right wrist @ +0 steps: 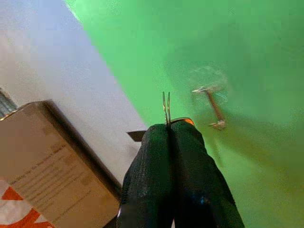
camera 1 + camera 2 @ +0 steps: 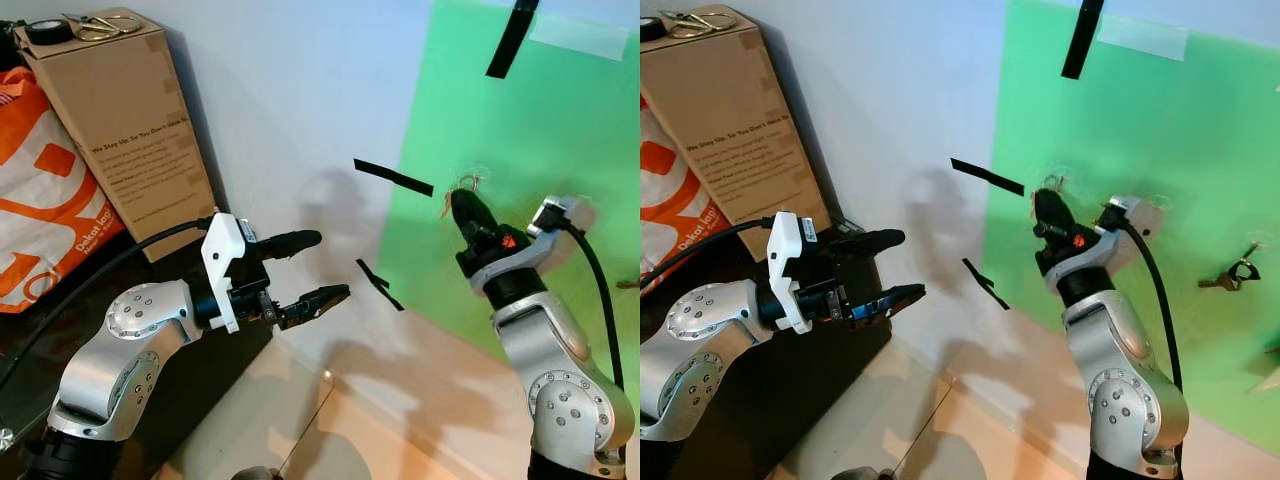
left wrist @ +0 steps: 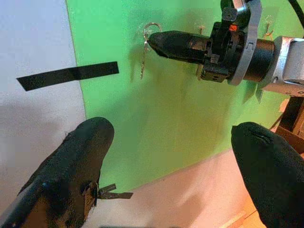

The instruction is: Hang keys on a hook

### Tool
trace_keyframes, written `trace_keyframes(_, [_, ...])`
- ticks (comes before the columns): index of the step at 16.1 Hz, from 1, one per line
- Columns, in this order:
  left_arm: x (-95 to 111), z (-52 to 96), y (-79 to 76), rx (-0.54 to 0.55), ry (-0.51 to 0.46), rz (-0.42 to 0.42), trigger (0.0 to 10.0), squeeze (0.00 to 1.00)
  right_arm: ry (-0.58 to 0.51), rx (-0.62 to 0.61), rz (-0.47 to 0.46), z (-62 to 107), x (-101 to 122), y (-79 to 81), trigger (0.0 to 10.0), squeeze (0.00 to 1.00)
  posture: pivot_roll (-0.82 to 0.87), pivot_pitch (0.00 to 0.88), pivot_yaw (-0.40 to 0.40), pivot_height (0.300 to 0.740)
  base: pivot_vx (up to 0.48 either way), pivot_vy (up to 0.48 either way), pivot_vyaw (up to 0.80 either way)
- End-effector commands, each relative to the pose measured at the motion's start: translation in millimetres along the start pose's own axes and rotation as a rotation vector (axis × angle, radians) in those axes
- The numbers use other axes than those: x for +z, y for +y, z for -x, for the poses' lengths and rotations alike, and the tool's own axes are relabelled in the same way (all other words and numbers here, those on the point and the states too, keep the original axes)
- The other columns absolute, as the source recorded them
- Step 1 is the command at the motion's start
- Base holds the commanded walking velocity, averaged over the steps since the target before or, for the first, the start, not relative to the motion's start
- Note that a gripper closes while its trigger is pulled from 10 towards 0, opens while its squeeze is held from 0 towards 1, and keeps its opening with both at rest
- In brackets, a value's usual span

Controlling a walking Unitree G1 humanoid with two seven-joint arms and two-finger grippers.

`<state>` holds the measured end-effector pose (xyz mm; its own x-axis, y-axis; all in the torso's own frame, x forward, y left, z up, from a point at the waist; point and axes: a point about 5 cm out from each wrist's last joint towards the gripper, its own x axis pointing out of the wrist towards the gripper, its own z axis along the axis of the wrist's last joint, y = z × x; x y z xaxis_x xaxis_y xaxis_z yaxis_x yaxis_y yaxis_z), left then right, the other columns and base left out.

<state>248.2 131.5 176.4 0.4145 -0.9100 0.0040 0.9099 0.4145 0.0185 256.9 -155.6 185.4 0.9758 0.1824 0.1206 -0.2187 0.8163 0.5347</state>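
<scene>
Keys [image 3: 143, 52] pinched in closed right gripper [image 2: 462, 208], ring up against green sheet [image 2: 1200, 150], just beside small hook [image 1: 211, 102]. Hanging step under way; next, slip ring over hook tip, then release. Left gripper [image 2: 318, 268] open, idle, well apart.

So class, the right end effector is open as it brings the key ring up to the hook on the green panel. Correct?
Not quite: the right end effector is shut on the key ring, as the right wrist view shows. It is indeed beside the hook on the green panel.
</scene>
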Motion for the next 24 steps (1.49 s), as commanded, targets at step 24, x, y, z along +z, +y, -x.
trace_keyframes(24, [2.7, -1.2, 1.8, -0.015, 0.012, -0.02, 10.0, 0.0, 0.065, -0.207, -0.033, -1.0, -12.7, -28.6, 10.0, 0.0, 0.0, 0.0, 0.051, 0.74, 0.0, 0.0, 0.0])
